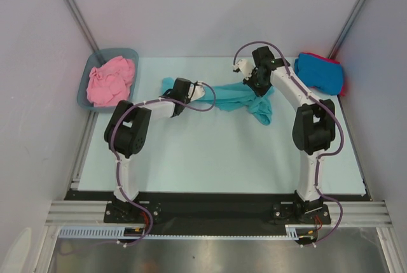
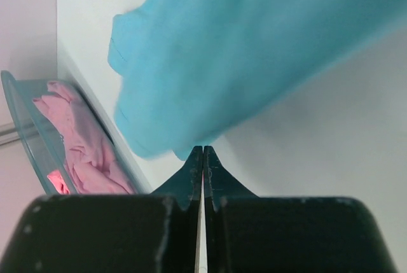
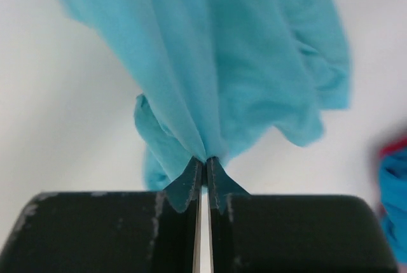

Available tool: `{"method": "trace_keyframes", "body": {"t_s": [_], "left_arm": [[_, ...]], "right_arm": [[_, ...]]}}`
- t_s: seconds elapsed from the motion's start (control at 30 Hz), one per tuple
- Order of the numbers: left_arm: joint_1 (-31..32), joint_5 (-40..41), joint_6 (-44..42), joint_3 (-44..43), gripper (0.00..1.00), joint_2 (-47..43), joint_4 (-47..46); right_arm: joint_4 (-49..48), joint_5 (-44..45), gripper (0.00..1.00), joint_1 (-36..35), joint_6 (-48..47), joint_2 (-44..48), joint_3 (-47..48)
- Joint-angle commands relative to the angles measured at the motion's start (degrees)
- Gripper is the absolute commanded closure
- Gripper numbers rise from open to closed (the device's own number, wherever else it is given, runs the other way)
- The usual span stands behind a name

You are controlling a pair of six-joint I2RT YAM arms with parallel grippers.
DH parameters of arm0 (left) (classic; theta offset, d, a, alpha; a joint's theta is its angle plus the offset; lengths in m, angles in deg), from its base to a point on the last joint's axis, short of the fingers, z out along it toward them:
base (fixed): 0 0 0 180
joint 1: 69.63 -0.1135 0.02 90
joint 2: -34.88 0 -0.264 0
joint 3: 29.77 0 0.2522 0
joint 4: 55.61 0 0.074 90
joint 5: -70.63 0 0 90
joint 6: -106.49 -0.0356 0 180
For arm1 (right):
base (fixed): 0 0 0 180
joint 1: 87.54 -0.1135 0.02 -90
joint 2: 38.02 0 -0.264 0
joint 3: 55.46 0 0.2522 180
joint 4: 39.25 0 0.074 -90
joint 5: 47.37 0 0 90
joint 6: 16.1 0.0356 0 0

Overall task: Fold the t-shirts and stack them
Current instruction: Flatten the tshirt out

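Observation:
The teal t-shirt (image 1: 232, 98) lies stretched and bunched across the back middle of the table. My right gripper (image 1: 250, 81) is shut on a gathered fold of it (image 3: 210, 63), and the cloth fans out from the tips. My left gripper (image 1: 183, 86) is shut at the shirt's left end. In the left wrist view the blurred teal cloth (image 2: 241, 50) ends just beyond the closed tips, and none shows between them. The pink t-shirt (image 1: 109, 82) lies crumpled in the tub. The bright blue t-shirt (image 1: 318, 72) lies on the red one (image 1: 342, 83) at the back right.
The grey-blue plastic tub (image 1: 121, 51) stands at the back left corner against the wall and shows in the left wrist view (image 2: 25, 120). White enclosure walls close in the back and sides. The blue and red shirts show at the right edge of the right wrist view (image 3: 395, 203).

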Motion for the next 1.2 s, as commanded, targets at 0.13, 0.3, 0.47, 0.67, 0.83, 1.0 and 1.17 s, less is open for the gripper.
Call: {"method": "trace_keyframes", "body": {"t_s": [0.13,0.3,0.47,0.67,0.83,1.0,1.17], "left_arm": [[0.0,-0.47,1.74,0.0,1.0,-2.9,-0.06],[0.0,0.32,2.26,0.26,1.0,-2.99,-0.5],[0.0,1.64,4.1,0.17,0.95,-1.07,-4.18],[0.09,-8.52,11.38,-7.09,0.74,0.96,3.69],[0.18,-17.77,11.59,-11.69,0.5,1.05,12.05],[0.18,-23.3,9.3,-13.89,0.44,0.88,18.12],[0.09,-23.49,7.8,-13.72,0.45,1.31,20.15]], "right_arm": [[-19.36,20.68,0.98,1.8,-0.24,3.45,-0.47],[-22.09,22.54,0.99,1.8,-1.3,3.45,-0.91],[-22.01,22.54,0.99,1.72,-1.47,2.83,-1.17],[-22.18,22.63,0.99,1.54,-1.21,2.57,-1.88],[-22.54,23.24,0.98,1.28,-1.56,2.92,-3.02],[-22.97,23.86,0.98,1.28,-1.56,2.75,-3.72],[-23.24,24.21,0.98,1.28,-1.91,2.31,-3.55]]}}
